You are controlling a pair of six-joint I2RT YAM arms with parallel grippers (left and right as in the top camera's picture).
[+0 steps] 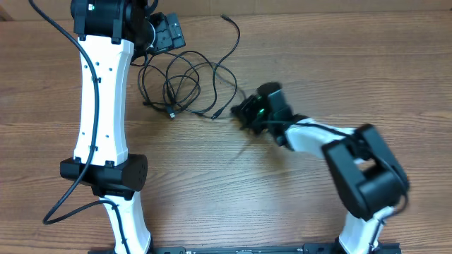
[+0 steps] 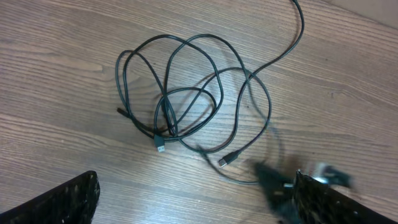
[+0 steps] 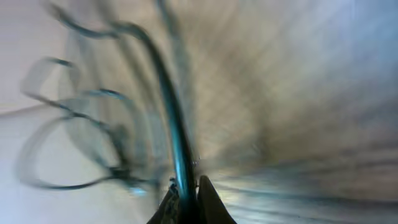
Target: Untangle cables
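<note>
The right gripper (image 3: 186, 198) was pinched shut on a strand of the cables (image 1: 185, 79) at the tangle's right edge. Its own view was too blurred to tell which strand. The loops lay knotted on the table (image 1: 233, 190) towards the far side, one tail trailing up towards the table's far edge. The left gripper (image 1: 168, 32) hung wide open over the tangle's far left, holding nothing. This looked like a first pull. Next, the held strand needs drawing rightward, clear of the loops.
</note>
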